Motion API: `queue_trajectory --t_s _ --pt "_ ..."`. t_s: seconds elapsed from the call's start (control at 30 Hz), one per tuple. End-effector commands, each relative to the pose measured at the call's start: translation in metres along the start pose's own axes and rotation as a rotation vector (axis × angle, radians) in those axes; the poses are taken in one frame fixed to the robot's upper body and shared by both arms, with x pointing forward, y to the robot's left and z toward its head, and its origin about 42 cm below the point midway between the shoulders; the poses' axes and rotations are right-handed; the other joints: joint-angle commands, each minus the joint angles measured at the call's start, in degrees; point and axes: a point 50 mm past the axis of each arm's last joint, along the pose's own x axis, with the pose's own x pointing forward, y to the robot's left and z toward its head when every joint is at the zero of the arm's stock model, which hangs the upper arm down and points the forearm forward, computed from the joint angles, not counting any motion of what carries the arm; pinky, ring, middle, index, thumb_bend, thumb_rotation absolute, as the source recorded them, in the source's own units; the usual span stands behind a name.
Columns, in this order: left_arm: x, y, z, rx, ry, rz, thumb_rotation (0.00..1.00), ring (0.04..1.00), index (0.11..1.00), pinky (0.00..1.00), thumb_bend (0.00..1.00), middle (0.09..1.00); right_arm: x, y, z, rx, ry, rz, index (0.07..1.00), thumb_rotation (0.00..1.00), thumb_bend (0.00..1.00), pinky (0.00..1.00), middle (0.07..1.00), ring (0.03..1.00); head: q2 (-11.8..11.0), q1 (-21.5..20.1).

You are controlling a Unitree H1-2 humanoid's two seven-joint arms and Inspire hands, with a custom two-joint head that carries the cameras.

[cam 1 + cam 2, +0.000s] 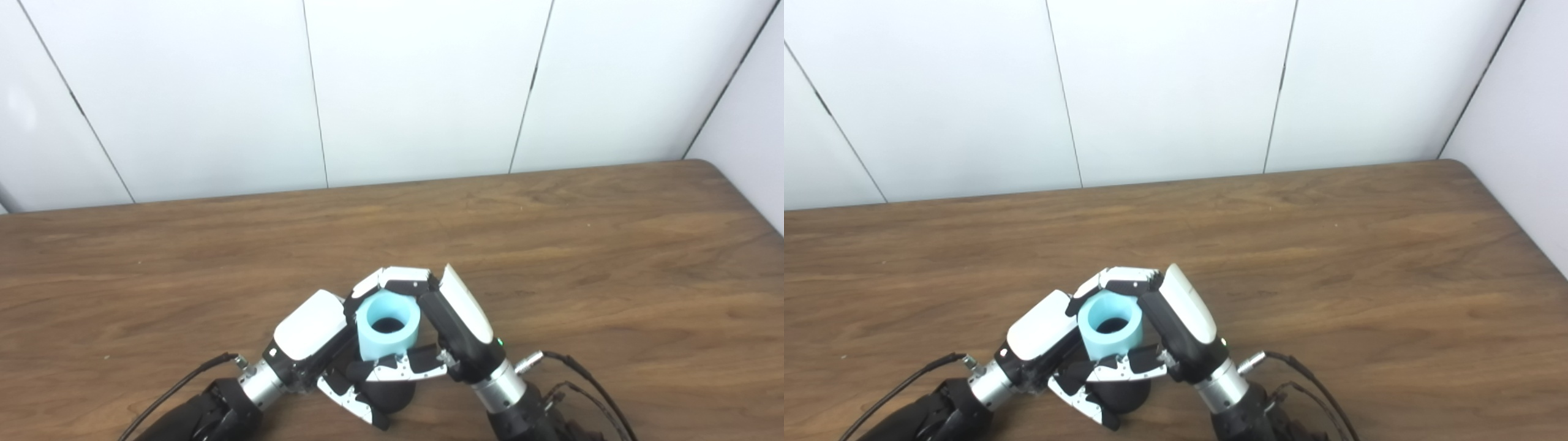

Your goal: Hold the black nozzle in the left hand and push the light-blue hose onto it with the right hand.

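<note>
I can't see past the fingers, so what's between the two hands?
The light-blue hose, upright between left hand and right hand, black nozzle beneath; clear in both views.

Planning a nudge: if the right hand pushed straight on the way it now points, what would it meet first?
Probably the left hand: the right hand, shut on the light-blue hose, points up-left, and their fingertips already nearly meet behind the hose. Depth is unclear.

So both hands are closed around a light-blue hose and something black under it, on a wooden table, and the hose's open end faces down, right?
Not quite: the hose has its open end facing up, as the left eye view shows. Both the left hand and right hand do close around it and the black nozzle, over the wooden table.
</note>
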Motion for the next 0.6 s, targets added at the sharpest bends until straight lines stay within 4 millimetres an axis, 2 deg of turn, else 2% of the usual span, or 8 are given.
queue_trajectory --t_s 0.0,0.3,0.47,0.5,0.53,0.57 --pt "-0.051 -0.114 0.042 -0.237 0.087 -0.227 0.0 0.505 0.471 0.42 0.52 0.498 0.0 -0.001 -0.004 -0.079 -0.068 -0.036 0.49 0.12 0.5 0.39 0.585 0.556 0.0 0.0" --pt "-0.05 -0.115 0.043 -0.24 0.087 -0.223 0.0 0.508 0.471 0.42 0.52 0.497 -0.008 0.008 -0.014 -0.11 -0.098 -0.062 0.493 0.12 0.5 0.42 0.608 0.574 0.0 -0.1" --pt "-0.05 -0.115 0.042 -0.227 0.08 -0.232 0.0 0.507 0.475 0.42 0.52 0.494 -0.008 0.007 -0.013 -0.046 -0.062 -0.071 0.493 0.13 0.5 0.44 0.609 0.573 -0.3 0.0" --pt "-0.05 -0.115 0.042 -0.229 0.081 -0.233 0.0 0.508 0.473 0.42 0.52 0.496 -0.008 0.005 -0.011 -0.011 -0.042 -0.062 0.546 0.17 0.58 0.48 0.652 0.612 -0.3 0.0" --pt "-0.05 -0.115 0.041 -0.231 0.083 -0.233 0.0 0.508 0.472 0.42 0.52 0.497 -0.008 0.004 -0.01 0.013 -0.03 -0.055 0.687 0.26 0.75 0.54 0.715 0.672 -0.3 0.0" --pt "-0.05 -0.115 0.041 -0.234 0.084 -0.232 0.0 0.508 0.472 0.42 0.52 0.497 -0.007 0.003 -0.008 0.044 -0.017 -0.046 0.701 0.27 0.77 0.55 0.721 0.678 -0.3 0.0"
